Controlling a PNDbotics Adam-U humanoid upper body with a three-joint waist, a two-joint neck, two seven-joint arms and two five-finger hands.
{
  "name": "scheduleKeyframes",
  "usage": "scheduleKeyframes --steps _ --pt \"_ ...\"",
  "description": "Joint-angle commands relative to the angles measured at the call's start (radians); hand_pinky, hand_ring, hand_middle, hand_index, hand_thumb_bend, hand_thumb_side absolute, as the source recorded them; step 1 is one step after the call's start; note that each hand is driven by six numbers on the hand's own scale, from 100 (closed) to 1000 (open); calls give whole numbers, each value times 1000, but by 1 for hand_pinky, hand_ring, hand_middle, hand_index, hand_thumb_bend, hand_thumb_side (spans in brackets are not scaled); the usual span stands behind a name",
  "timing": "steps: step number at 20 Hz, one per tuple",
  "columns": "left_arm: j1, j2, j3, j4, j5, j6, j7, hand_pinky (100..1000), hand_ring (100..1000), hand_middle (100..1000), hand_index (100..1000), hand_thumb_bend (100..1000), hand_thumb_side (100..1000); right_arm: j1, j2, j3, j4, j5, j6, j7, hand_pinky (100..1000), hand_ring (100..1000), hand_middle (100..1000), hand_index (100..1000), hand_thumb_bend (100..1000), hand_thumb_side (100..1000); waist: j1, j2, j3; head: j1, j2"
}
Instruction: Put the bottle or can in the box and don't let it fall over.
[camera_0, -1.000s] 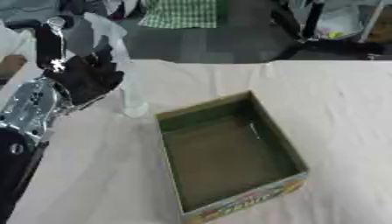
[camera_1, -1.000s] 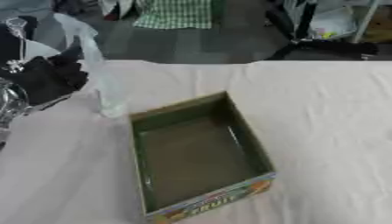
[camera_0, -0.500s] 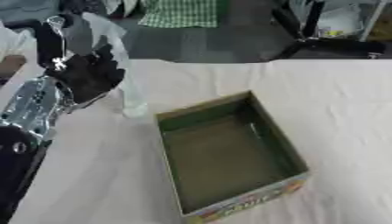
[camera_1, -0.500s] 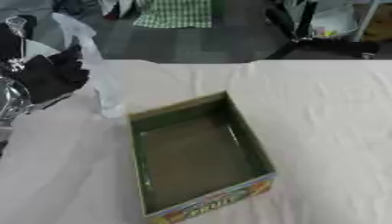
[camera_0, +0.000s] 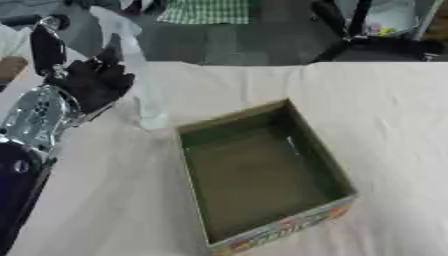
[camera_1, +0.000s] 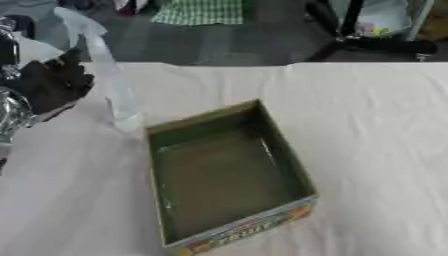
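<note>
A tall clear plastic bottle stands upright on the white tablecloth, just off the far left corner of the box. The box is an open green cardboard carton with a colourful printed front, and nothing lies inside it. My left hand, black with a silver wrist, comes in from the upper left. It sits against the bottle's left side at mid height, with its fingers curled. The bottle's base rests on the cloth. My right hand shows in neither view.
The white-covered table stretches to the right and in front of the box. Beyond its far edge the floor is dark, with a checked green cloth and black stand legs.
</note>
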Motion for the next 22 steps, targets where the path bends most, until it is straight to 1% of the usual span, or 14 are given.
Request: scheduleKeyframes --steps 1,9,16,22 --pt "-28 36 14 3 -14 -3 3 100 100 227 980 313 1000 -14 -21 -2 -18 -4 -3 5 849 929 1000 999 100 696 -3 -8 -3 8 -17" --pt "-48 50 24 39 -17 -8 -12 100 100 226 978 312 1000 -21 -22 -3 -17 -3 -6 9 850 930 1000 1000 100 695 -1 9 -20 29 -37" --pt "-48 62 32 43 -22 -6 -25 100 100 230 975 320 1000 -24 -22 -5 -17 -2 -4 11 851 930 1000 1000 100 696 3 17 -21 34 -44" --pt "-47 72 39 48 -24 -10 -27 100 100 232 973 321 1000 -24 -21 -6 -17 -2 -3 12 851 931 1000 1000 100 699 4 19 -22 35 -48"
